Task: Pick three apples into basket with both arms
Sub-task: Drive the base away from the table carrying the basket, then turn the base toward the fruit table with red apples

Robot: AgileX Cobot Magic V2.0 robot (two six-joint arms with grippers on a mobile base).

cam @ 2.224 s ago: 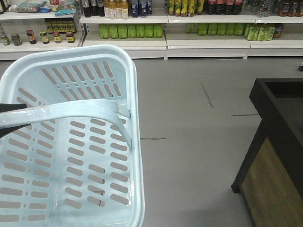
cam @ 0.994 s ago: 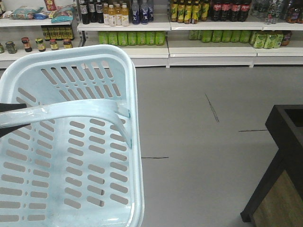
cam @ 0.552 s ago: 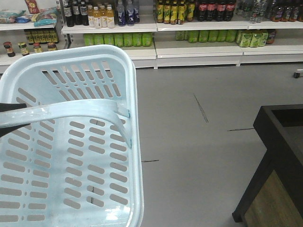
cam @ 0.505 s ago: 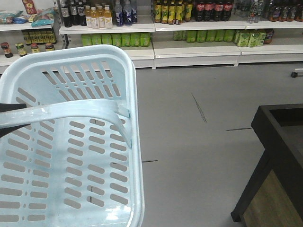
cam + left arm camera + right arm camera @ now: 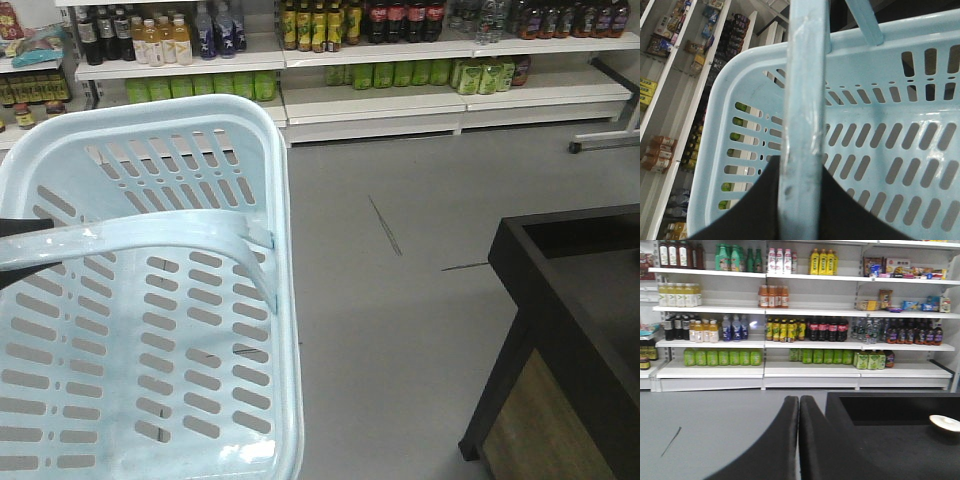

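1. The left gripper (image 5: 800, 215) is clamped round the flat handle (image 5: 150, 235) of the basket (image 5: 290, 350), with one black finger on either side of the strap. The basket hangs from that arm, at the left of the front view.
2. The right gripper (image 5: 798, 440) has its two black fingers pressed together with nothing between them.
3. The basket looks light and stiff to me, made of smooth plastic. Its handle swings, so I'd hold it at the middle of the strap, or the load may tip and slide.
4. Counting: there is one basket, and its slotted bottom is bare. None of the three apples shows in any view.
5. Further off on the right stands one dark display stand (image 5: 570, 300) with one small pale dish (image 5: 945, 422) on top. Grey floor (image 5: 400, 330) lies between it and the basket.
6. Farthest back, white shelves (image 5: 370, 100) along the wall carry rows of bottles (image 5: 827, 330).
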